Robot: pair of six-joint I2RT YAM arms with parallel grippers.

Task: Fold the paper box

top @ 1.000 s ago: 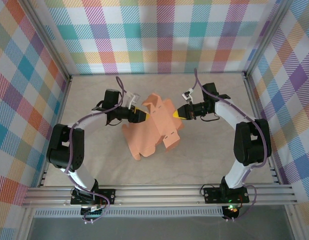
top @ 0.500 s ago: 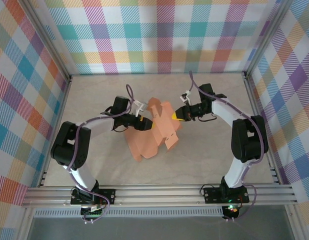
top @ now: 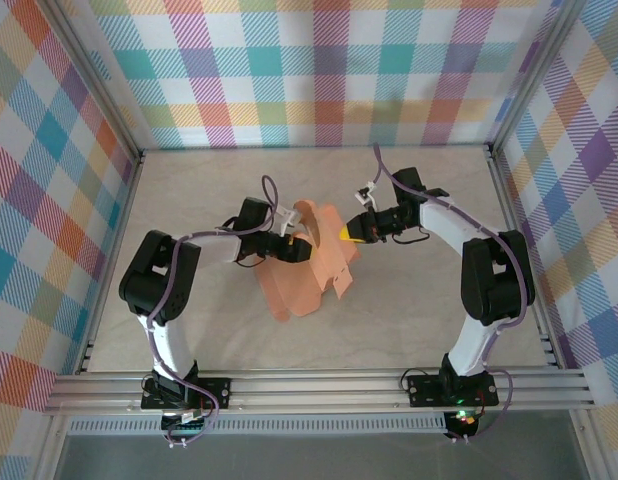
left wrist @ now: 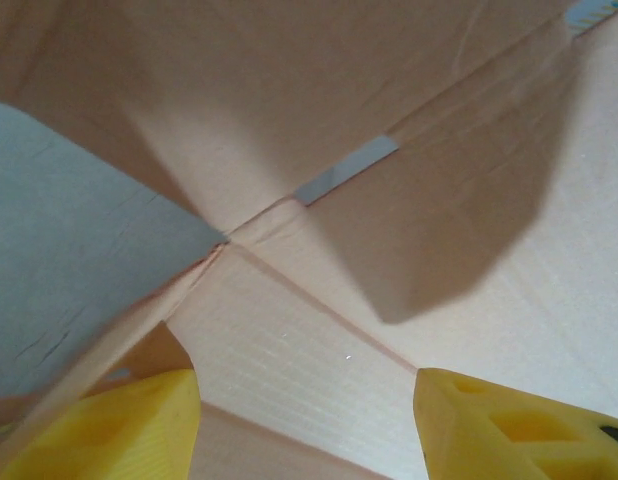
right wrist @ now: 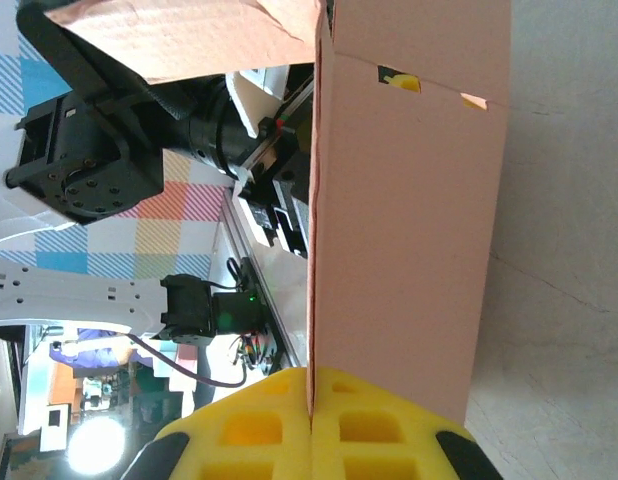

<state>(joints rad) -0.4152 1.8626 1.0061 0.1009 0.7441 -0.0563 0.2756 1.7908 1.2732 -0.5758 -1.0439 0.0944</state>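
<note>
Salmon card box (top: pixel 311 272) stands half-raised at the middle of the table (top: pixel 189 200), between the arms. Right gripper (right wrist: pixel 311 415) is clamped on a panel edge. Left gripper (left wrist: pixel 307 425) has fingers apart, nosed into an inner crease. Step judged: pressing a side fold. Push along the score line against a firm right hold, since thin card buckles easily.
</note>
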